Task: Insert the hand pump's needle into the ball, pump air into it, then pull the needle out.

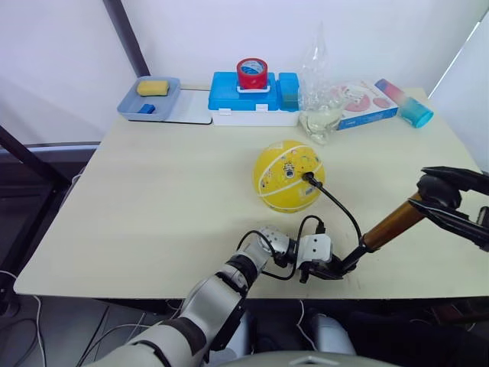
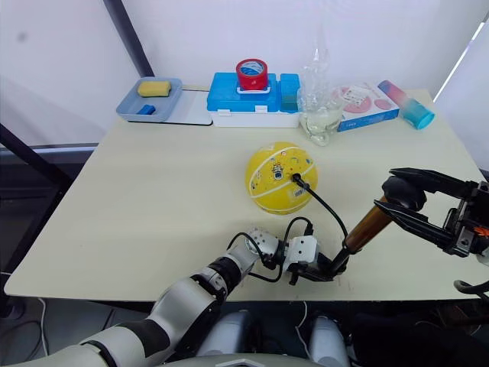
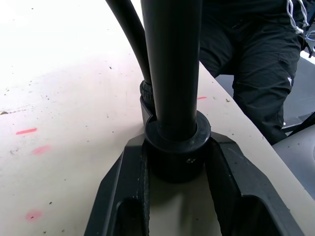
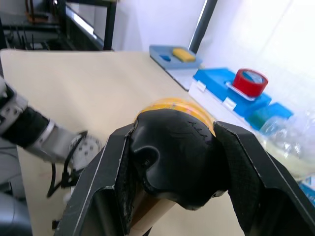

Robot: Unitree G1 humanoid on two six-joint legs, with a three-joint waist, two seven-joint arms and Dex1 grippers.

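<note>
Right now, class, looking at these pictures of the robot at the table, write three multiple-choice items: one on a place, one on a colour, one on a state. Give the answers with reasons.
1. Where does the red roll of tape sit?
A. on the blue plastic box
B. in the grey tray
C. beside the yellow ball

2. What colour is the slim metal tube of the hand pump?
A. silver
B. gold-bronze
C. green

3. What is the state of the thin black hose?
A. lying loose on the table
B. coiled round the tube
C. plugged into the yellow rubber ball

Answers:
1 A: the red roll of tape rests on top of the blue plastic box.
2 B: the hand pump shows a gold-bronze tube between the left gripper at its base and the right gripper on its handle.
3 C: the thin black hose ends at the yellow rubber ball.
</note>
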